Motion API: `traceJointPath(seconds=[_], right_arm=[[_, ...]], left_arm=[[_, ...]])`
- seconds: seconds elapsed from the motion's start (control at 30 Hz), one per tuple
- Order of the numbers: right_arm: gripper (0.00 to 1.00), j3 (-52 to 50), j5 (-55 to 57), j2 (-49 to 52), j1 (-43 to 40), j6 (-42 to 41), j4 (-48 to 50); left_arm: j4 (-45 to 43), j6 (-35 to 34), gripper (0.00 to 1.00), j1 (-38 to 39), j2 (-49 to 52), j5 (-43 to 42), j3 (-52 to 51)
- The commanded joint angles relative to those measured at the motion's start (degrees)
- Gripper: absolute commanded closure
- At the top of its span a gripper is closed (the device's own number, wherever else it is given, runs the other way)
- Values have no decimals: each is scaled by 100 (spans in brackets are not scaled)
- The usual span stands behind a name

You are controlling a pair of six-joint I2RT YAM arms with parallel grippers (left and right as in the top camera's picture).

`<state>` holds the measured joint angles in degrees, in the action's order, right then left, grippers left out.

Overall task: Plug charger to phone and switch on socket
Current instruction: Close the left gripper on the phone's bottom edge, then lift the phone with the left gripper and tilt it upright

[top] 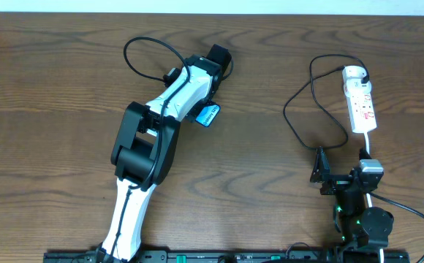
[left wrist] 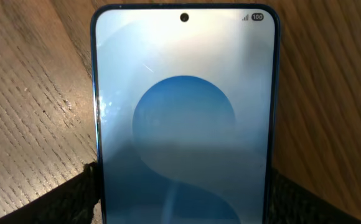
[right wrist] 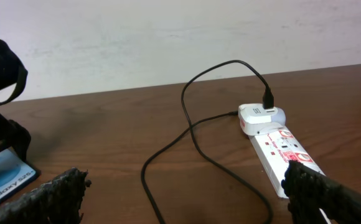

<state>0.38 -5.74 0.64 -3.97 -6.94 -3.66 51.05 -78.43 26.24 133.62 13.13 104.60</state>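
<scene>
overhead view: the left claw point(left wrist: 183, 200) is closing around the smooth, shiny blue phone point(top: 207, 115), well off to the left. the right claw point(right wrist: 193, 196) is wide apart. the thin black charger point(right wrist: 192, 127) loops just ahead of it, by the long white socket point(top: 360, 98) on the wood tabletop point(top: 51, 88).

The brown wooden table point(left wrist: 31, 93) shows a rough, matt grain. On that table the slim blue glass-fronted phone point(left wrist: 183, 124) gleams glossy, the white plastic power strip point(right wrist: 280, 152) looks smooth, and the thin black cable point(right wrist: 236, 61) matt.
</scene>
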Motion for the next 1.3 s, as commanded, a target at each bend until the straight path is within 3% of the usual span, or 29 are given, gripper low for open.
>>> traceJointPath(seconds=[0.0,0.1,0.33,0.47,0.83,1.27], right_arm=[[1,-7,-20,-26,-7,35,-22],[1,-7,-20,-26,-7,35,-22],[1,-7,-20,-26,-7,37,-22],[1,-7,-20,-26,-7,37,-20],[1,-7,-20,-26,-7,35,-22],[1,-7,-20,-26,-7,35,-22]], left_arm=[[35,-153,19,11,114,-367,-26],[177,-74,20,9,114,-369,-24],[289,1075,20,-155,-118,-428,55],[291,1773,21,-341,-472,-966,55],[638,3198,25,-800,-817,-3897,52],[1193,3687,25,-855,-817,-7545,52]])
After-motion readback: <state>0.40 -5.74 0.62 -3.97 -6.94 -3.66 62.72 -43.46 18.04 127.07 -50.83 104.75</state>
